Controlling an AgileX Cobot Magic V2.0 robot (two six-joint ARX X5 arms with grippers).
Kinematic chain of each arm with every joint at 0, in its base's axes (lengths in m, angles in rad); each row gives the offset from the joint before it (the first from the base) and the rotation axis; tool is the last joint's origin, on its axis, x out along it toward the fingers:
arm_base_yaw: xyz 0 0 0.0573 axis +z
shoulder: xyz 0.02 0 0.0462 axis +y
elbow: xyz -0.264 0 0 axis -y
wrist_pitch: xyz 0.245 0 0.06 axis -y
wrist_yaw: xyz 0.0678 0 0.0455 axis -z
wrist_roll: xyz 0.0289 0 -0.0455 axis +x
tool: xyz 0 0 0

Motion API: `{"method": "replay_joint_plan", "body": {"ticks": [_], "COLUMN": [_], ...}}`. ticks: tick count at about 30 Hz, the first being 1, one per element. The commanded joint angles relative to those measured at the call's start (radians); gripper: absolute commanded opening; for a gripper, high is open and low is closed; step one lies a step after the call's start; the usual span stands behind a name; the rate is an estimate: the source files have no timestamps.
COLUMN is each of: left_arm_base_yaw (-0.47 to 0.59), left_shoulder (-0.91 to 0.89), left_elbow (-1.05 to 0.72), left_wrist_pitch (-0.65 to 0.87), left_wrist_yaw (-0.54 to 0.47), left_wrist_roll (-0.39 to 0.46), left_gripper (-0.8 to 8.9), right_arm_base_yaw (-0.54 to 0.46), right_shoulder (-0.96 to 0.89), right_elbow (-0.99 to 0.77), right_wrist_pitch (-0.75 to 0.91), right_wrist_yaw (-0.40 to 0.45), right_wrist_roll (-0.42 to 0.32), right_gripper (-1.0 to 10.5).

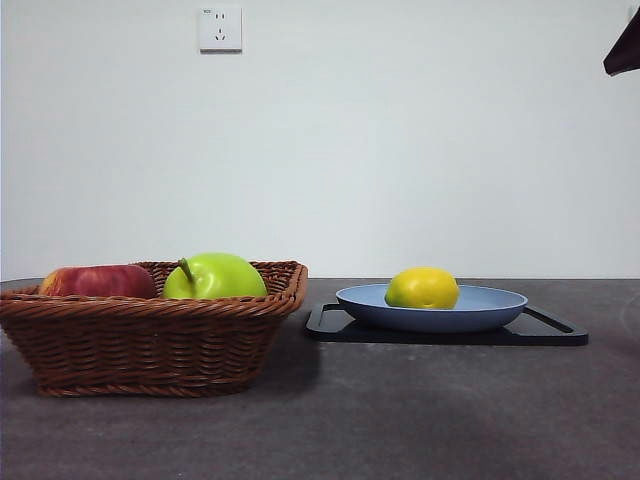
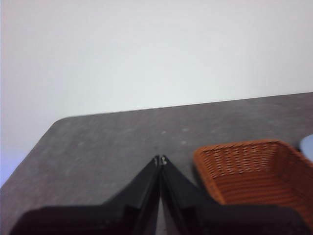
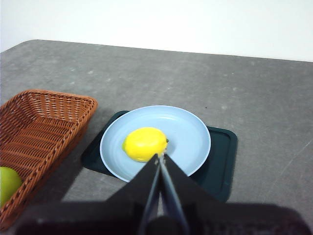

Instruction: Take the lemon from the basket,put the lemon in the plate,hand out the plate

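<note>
The yellow lemon (image 1: 422,288) lies in the light-blue plate (image 1: 490,303), which sits on a black tray (image 1: 550,332). The brown wicker basket (image 1: 150,335) stands to the left. In the right wrist view my right gripper (image 3: 160,156) is shut and empty, raised above the lemon (image 3: 145,143) and plate (image 3: 188,134). In the left wrist view my left gripper (image 2: 160,159) is shut and empty, beside the basket (image 2: 254,171) over bare table. A black tip (image 1: 624,45) shows at the front view's top right corner.
A green apple (image 1: 215,277) and a red apple (image 1: 98,281) lie in the basket. The green apple also shows in the right wrist view (image 3: 7,183). A wall socket (image 1: 220,28) is on the white wall behind the dark grey table.
</note>
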Motion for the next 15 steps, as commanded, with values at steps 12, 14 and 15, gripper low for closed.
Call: {"method": "replay_joint_plan", "body": {"ticks": [12, 14, 15], "left_arm_base_yaw": [0.056, 0.056, 0.055], "left_shoulder": [-0.099, -0.099, -0.099], "left_elbow": [-0.266, -0.283, -0.292], "left_wrist_pitch": [0.068, 0.075, 0.078], "left_wrist_yaw": [0.012, 0.009, 0.009], "left_wrist_roll": [-0.042, -0.048, -0.048], "left_gripper": [0.08, 0.08, 0.08], "right_arm_base_yaw": [0.006, 0.006, 0.006], "right_shoulder": [0.002, 0.002, 0.002], "right_elbow": [0.005, 0.005, 0.005], "right_wrist_pitch": [0.01, 0.01, 0.01], "right_wrist_yaw": [0.003, 0.003, 0.003], "right_wrist_roll": [0.01, 0.01, 0.01], "right_gripper": [0.0, 0.0, 0.0]}}
